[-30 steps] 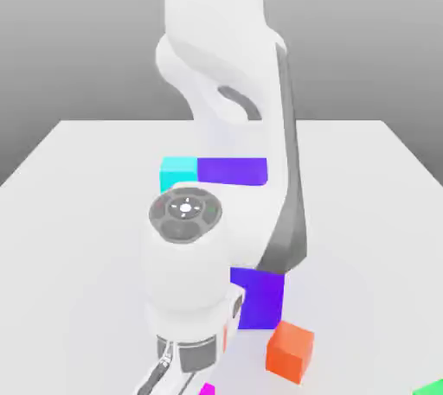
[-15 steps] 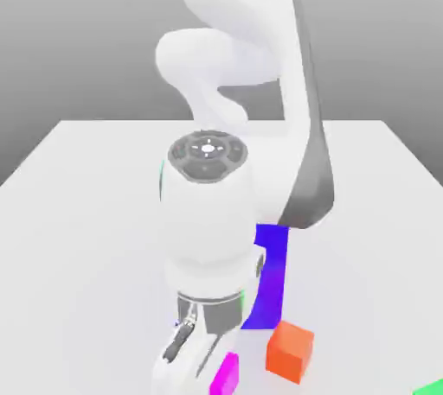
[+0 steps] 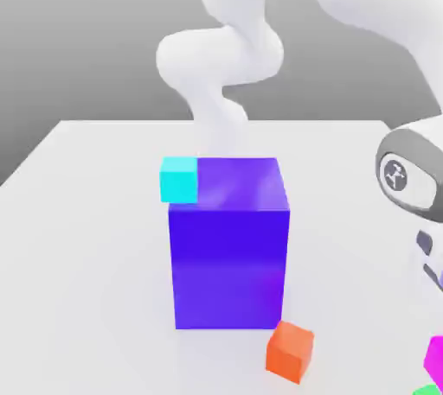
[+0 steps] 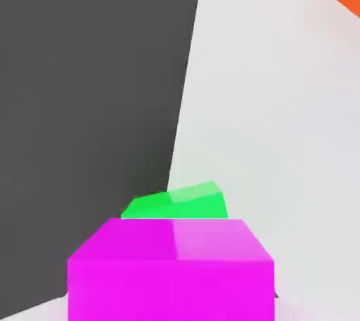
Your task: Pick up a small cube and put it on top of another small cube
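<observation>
The magenta cube [image 4: 171, 269] sits close under the hand camera, above and partly in front of the green cube [image 4: 177, 204], apparently carried off the surface [image 3: 95, 212]; in the exterior view both show at the lower right corner. Whether the pincer is clamped on it cannot be told. To stack well, the arm should centre magenta squarely over green, descend slowly, and release only on contact. The orange cube [image 3: 290, 352], purple-blue block [image 3: 228, 251] and cyan cube [image 3: 179, 179] lie well clear.

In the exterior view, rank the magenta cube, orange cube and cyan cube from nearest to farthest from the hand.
1. Magenta cube, right below the wrist, at that view's lower right edge.
2. Orange cube, front of the table, before the purple block.
3. Cyan cube, on the block's upper left corner.
</observation>
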{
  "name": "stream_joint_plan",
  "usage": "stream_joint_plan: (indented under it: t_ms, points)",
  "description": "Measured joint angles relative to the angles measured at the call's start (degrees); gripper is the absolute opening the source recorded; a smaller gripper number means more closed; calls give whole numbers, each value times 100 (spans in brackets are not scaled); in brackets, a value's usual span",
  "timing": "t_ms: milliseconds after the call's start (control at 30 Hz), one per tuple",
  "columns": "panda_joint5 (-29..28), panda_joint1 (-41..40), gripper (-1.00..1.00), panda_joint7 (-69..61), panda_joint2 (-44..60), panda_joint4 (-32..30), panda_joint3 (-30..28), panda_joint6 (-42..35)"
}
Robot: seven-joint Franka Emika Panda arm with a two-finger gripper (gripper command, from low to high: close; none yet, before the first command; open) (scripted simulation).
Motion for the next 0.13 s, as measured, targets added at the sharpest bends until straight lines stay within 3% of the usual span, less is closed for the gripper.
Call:
stream_joint_plan:
  t_ms: [133]
  points:
    - [0,0,100,0,0,0,0,0]
